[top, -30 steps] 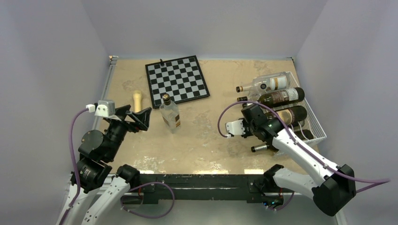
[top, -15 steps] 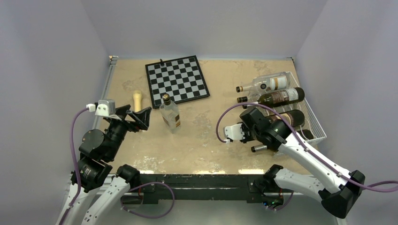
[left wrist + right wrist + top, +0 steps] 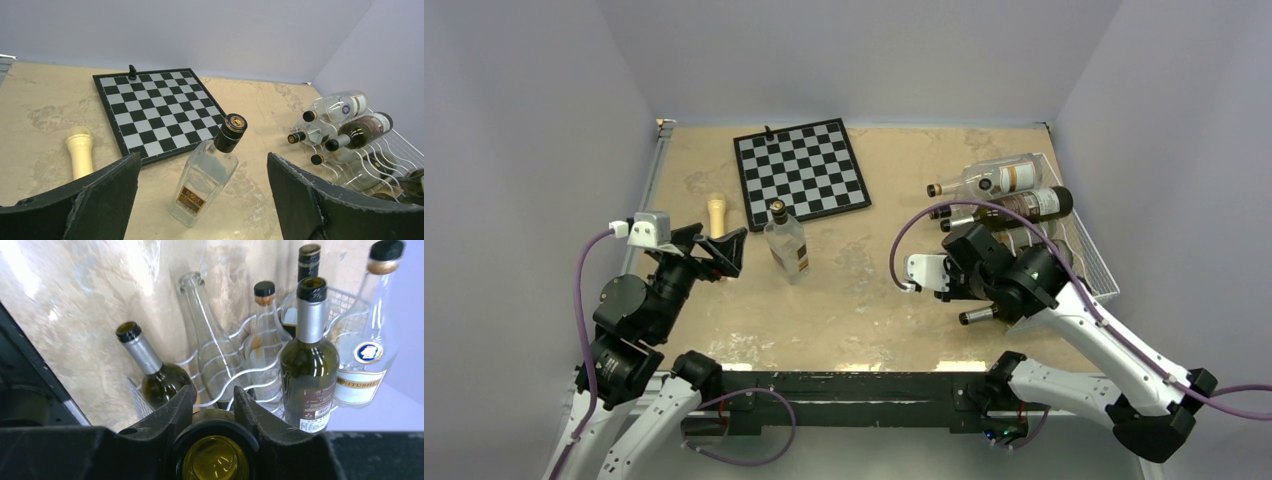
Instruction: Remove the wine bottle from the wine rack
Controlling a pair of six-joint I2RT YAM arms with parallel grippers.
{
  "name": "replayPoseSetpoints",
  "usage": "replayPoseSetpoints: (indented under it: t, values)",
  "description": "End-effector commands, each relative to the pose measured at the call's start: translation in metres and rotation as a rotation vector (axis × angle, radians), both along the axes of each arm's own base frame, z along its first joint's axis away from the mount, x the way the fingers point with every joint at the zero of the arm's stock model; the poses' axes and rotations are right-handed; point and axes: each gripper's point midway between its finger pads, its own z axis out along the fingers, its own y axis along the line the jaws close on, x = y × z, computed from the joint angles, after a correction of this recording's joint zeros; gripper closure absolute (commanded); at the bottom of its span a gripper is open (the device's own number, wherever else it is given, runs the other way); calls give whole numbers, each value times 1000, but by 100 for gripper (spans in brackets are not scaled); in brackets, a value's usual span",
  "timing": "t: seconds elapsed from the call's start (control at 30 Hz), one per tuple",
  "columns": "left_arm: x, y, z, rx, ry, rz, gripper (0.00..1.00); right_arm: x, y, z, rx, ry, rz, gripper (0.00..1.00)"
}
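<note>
Gripping the wine bottle (image 3: 215,467) by the neck, your right claw (image 3: 212,402) is closed; expect heavy, slick, fragile glass; keep hold there.

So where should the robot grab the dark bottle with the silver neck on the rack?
Probably by its silver neck. The dark bottle lies on its side on the wine rack, slim neck poking out toward the open table, while its fat body nestles against the clear bottle. Come from that table side, one finger on each side, like the right gripper on its green bottle.
</note>
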Motion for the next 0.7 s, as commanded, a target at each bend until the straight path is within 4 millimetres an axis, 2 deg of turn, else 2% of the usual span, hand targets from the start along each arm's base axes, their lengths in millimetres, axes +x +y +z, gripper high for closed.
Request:
replayPoseSetpoints:
  t: [0.0,0.17,0.4,0.53,0.67]
  values:
    - [3,-1,7,-6,-24,5,0,-4,14,45,159,-69,-29,100]
    - [4,1,6,-3,-22,12,0,-8,26,69,218,-75,-49,100]
    - [3,3,8,-4,-28,23,0,-5,48,112,358,-76,-126,100]
    - [3,3,7,-4,-25,20,0,-11,73,147,558,-56,-124,100]
    - [4,2,6,-2,-22,20,0,-25,105,185,815,-5,-66,100]
